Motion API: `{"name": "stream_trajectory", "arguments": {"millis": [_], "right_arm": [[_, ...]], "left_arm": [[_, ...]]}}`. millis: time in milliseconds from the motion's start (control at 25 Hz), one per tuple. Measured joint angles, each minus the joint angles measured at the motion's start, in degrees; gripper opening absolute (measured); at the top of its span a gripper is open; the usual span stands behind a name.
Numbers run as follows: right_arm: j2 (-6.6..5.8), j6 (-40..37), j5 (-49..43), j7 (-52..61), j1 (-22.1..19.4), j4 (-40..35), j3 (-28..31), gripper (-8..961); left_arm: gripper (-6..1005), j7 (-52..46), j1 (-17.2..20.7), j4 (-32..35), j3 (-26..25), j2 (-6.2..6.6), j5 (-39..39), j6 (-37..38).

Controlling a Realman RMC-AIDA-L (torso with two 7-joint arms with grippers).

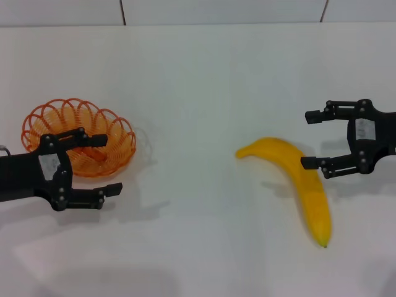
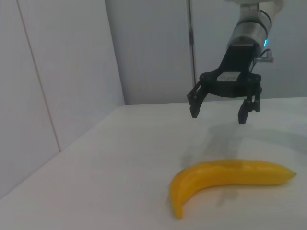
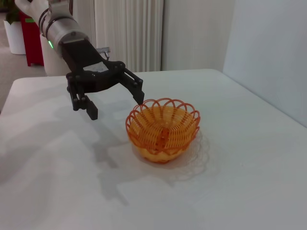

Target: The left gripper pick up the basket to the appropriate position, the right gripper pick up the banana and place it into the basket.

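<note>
My left tool [image 1: 112,164] covers the near-left rim of the basket [image 1: 114,133], spread wide and gripping nothing; its arm is cut off at the left edge. The basket stands on the desk [image 1: 198,74] far left. My right tool [image 1: 312,139], wide too, hangs empty beside the banana [image 1: 306,185] lying right.

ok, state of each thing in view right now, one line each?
left gripper: open, raised above the table at the basket's near rim, holding nothing.
basket: upright on the table, an orange item inside, not gripped.
right gripper: open, raised beside the banana, holding nothing.
banana: lying flat on the table, outside the basket.
</note>
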Motion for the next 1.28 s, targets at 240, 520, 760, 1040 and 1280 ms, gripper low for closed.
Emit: {"name": "stream_trajectory", "arguments": {"millis": [240,520,760,1040,1280], "right_arm": [[0.12,0.0,0.0,0.0,0.0,0.0,0.0,879],[0.38,0.0,0.0,-0.6,0.0,0.0,0.0,880],[0.33,0.2,0.0,-0.6,0.0,0.3,0.1,880],[0.35,0.3,-0.1,-0.3,0.0,0.5,0.1,879],[0.35,0.5,-0.1,-0.5,0.0,0.5,0.1,879]], "left_arm": [[921,0.0,-0.2,0.0,-0.1,0.01,0.0,0.0],[921,-0.1,-0.1,0.0,-0.1,0.03,0.0,0.1],[920,-4.9,-0.3,0.6,-2.4,0.27,-0.1,0.1],[921,-24.6,-0.4,11.3,-5.1,0.32,0.6,-1.3],[920,-43.9,-0.8,18.2,-5.3,2.51,3.2,-5.4]]}}
